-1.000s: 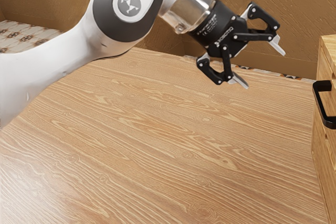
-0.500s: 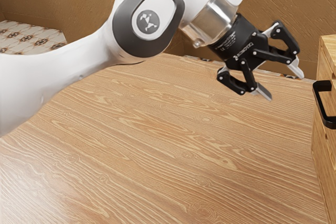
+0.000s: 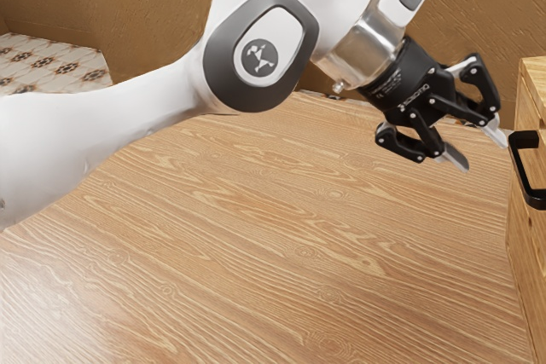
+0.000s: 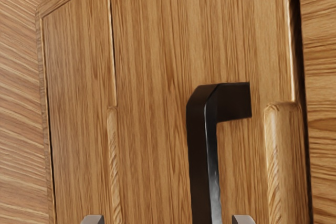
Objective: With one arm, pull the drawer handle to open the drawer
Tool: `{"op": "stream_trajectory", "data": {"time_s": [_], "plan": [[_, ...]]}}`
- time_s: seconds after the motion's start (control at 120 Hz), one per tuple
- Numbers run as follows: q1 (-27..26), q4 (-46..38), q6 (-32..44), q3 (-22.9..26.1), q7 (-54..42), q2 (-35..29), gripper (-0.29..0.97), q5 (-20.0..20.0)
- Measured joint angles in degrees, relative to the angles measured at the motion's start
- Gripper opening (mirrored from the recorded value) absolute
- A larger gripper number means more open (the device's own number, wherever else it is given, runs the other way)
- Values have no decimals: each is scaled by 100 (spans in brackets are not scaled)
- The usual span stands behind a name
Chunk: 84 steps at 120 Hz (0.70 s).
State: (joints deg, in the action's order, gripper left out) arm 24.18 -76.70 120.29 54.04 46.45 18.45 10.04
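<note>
hovering just short of the drawer handle (image 3: 521, 168), on the side toward the exterior view's left, the end effector (image 3: 480, 147) has its two fingers spread apart and grips nothing; its tips point at the handle and are apart from it, with the upper tip nearest the handle's top end. the handle is a black bar with a bent end, standing upright on the front of a light wooden drawer unit (image 3: 525, 245) at the exterior view's right edge. behind the end effector, farther from the handle, the white arm (image 3: 256, 57) stretches over the wood-grain surface (image 3: 281, 236) that spreads out below and away from the handle. in the wrist view the handle (image 4: 207, 150) stands straight ahead of the hand, its bent top end meeting the drawer front (image 4: 152, 51), and two grey fingertips (image 4: 93, 219) show one to each side of the bar, neither touching it. rounded wooden ribs run up the panel beside the handle. i cannot tell whether the drawer is pulled out at all.
</note>
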Motion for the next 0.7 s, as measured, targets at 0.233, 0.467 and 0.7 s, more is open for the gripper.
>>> {"op": "stream_trajectory", "data": {"time_s": [0.233, 0.467, 0.7], "plan": [[-259, 62, 251, -194, 6, 283, 24, -123], [-423, 173, 378, -172, 12, 283, 21, -146], [-468, 97, 440, -189, 20, 373, 16, -130]]}}
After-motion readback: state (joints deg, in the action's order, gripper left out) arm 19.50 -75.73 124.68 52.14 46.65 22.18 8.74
